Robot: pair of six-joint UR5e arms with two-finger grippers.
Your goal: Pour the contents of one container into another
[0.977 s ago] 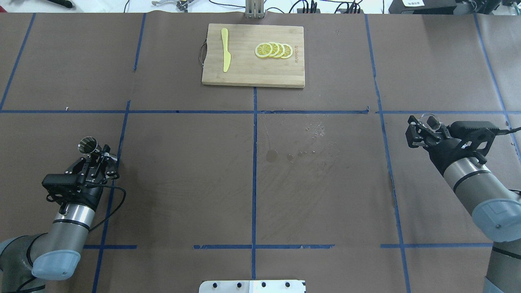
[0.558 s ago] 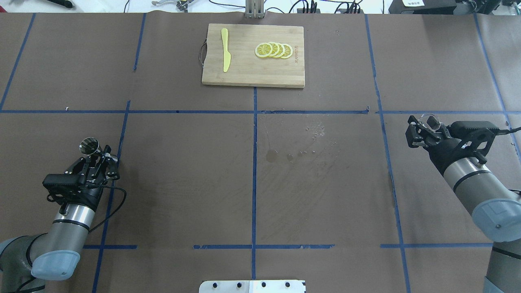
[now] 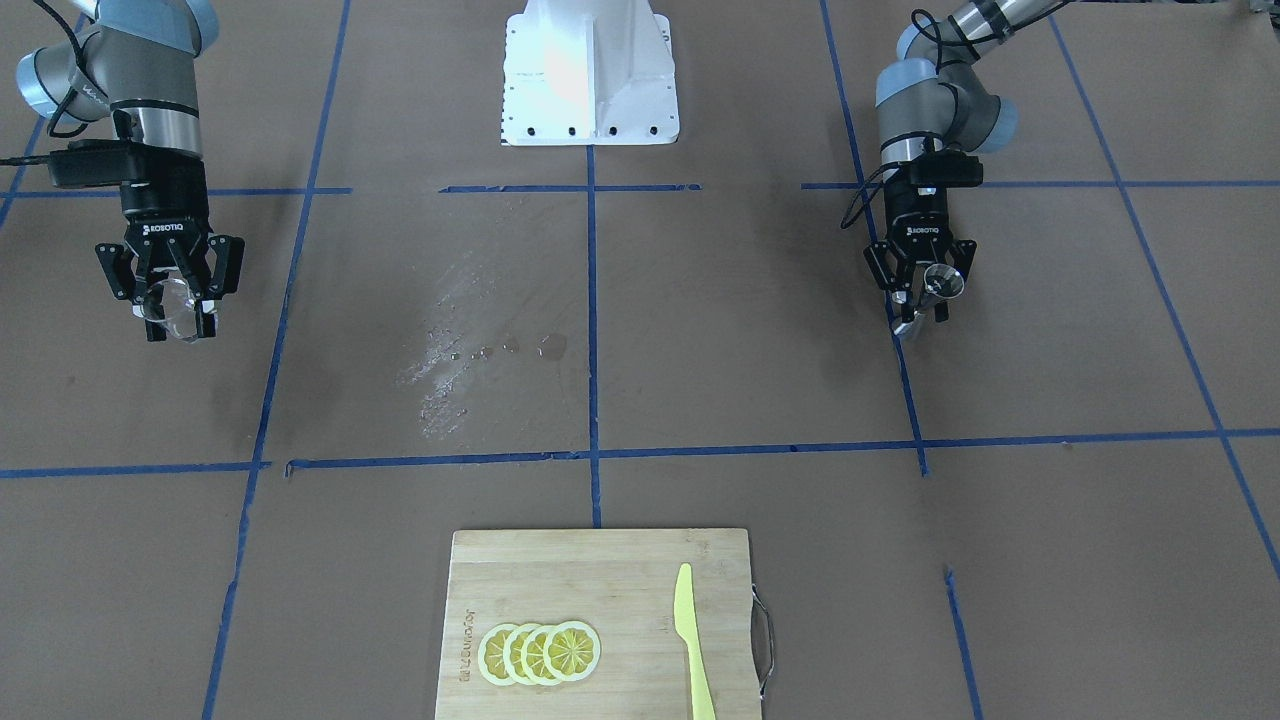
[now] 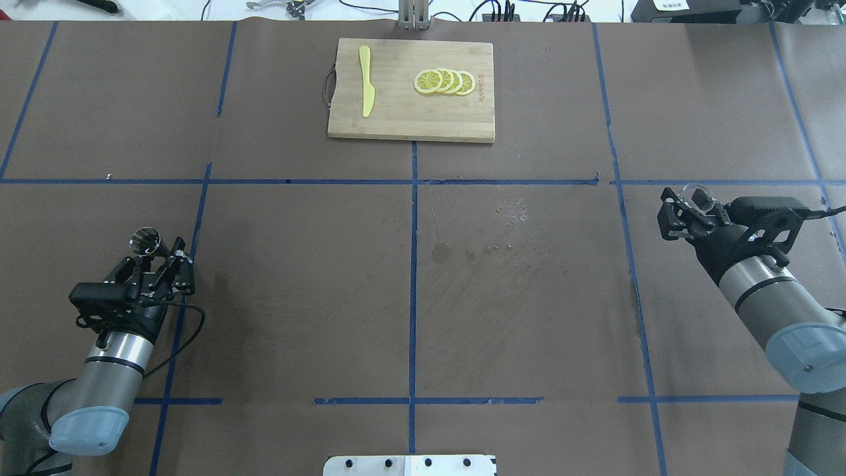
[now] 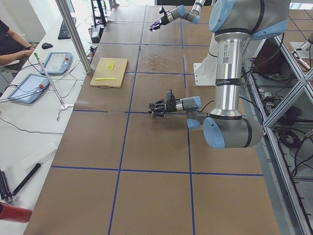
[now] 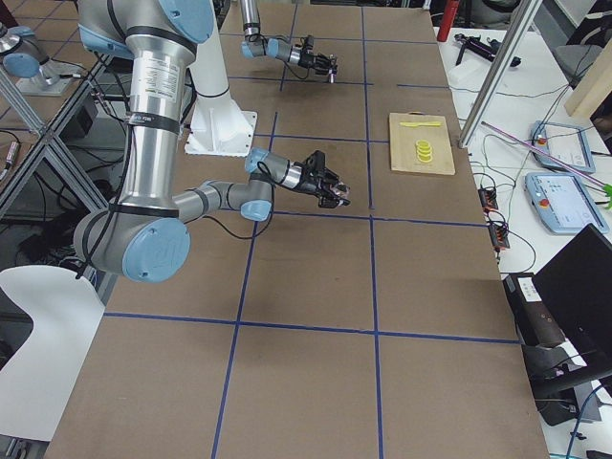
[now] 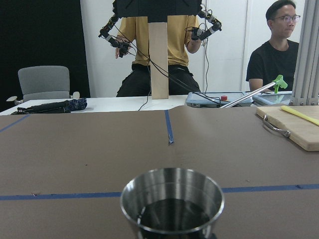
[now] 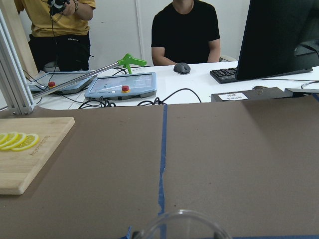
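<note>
Since kept upright vs spills | L end effector [image 4: 157,251] releases steel hourglass jigger [image 4: 145,239] | R end effector [image 4: 689,203] pinches clear glass cup [image 4: 702,196] | well apart

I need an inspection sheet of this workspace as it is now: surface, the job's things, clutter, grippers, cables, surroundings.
Surface: brown table cover with blue tape lines; wet spots near the centre.
Job's things: steel jigger being released and glass cup held, far apart.
Clutter: cutting board with lemon slices and yellow knife.
Grippers: left gripper opening to release steel jigger; right gripper shut on glass cup.
Cables: black cable looped at the left wrist.
Surroundings: people at a white desk.
</note>
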